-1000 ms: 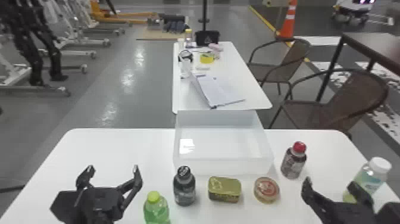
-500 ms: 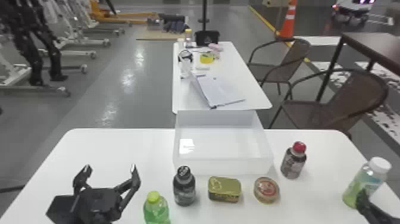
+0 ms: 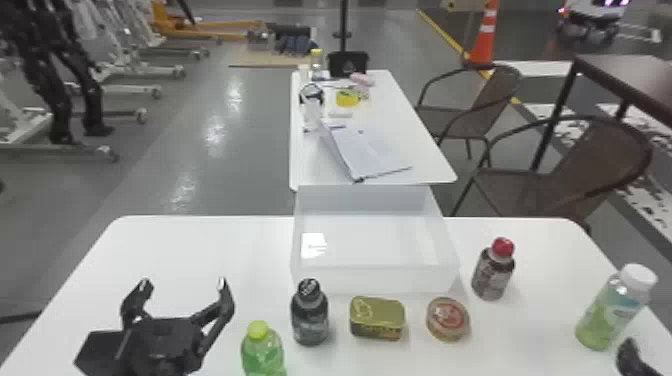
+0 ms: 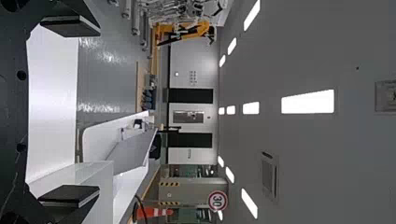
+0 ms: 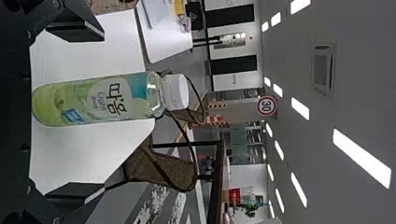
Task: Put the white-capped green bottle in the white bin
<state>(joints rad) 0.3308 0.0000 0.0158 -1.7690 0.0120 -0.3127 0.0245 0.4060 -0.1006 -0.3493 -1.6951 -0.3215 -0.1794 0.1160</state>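
Near the table's right edge in the head view stands the white-capped green bottle [image 3: 610, 311]. Just in front of it, at the lower right, a black finger of my right gripper [image 3: 631, 357] shows. In the right wrist view the bottle [image 5: 95, 100] lies between the widely parted fingers of the right gripper [image 5: 77, 112], untouched by either. The white bin [image 3: 375, 280] stands at the table's middle, its inside bare. My left gripper [image 3: 182, 285] is parked open at the left; in the left wrist view the left gripper [image 4: 70, 112] has nothing between its fingers.
Along the bin's near side are a dark bottle [image 3: 310, 315], a green-yellow tin [image 3: 377, 318] and a round tin [image 3: 447, 320]. A yellow-capped green bottle [image 3: 263, 352] stands nearer. A red-capped bottle [image 3: 493, 272] is right of the bin.
The right gripper has moved right and toward the table's near edge, so less of it shows in the head view. The left gripper has shifted only slightly.
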